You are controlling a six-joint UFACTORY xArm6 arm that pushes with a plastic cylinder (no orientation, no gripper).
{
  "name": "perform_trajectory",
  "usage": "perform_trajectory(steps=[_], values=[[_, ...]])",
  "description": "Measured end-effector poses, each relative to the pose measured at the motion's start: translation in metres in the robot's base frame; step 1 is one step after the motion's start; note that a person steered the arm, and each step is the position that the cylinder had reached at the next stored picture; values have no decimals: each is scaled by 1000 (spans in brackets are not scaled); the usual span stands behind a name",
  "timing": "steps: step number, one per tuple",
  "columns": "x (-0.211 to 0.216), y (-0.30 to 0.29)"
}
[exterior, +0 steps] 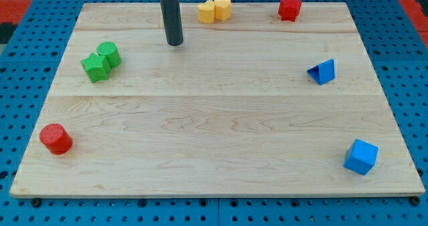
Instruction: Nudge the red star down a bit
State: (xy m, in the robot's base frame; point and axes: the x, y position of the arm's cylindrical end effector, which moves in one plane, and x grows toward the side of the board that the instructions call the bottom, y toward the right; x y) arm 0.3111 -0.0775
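The red star (289,8) sits near the top edge of the wooden board (214,132), right of centre. My tip (174,43) is the lower end of a dark rod coming down from the view's top, left of centre. It rests on the board well to the left of the red star and a little lower, touching no block. Two yellow blocks (214,10) lie between my tip and the red star, close to the top edge.
Two green blocks (101,61) touch each other at the left. A red cylinder (55,139) stands at the bottom left. A blue triangular block (323,71) is at the right, a blue cube (361,156) at the bottom right.
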Motion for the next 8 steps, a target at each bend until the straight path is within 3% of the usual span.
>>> perform_trajectory(steps=[2, 4, 5, 6, 7, 8], values=[[21, 120], [21, 135], [12, 230], [-19, 326], [-99, 363], [-119, 366]])
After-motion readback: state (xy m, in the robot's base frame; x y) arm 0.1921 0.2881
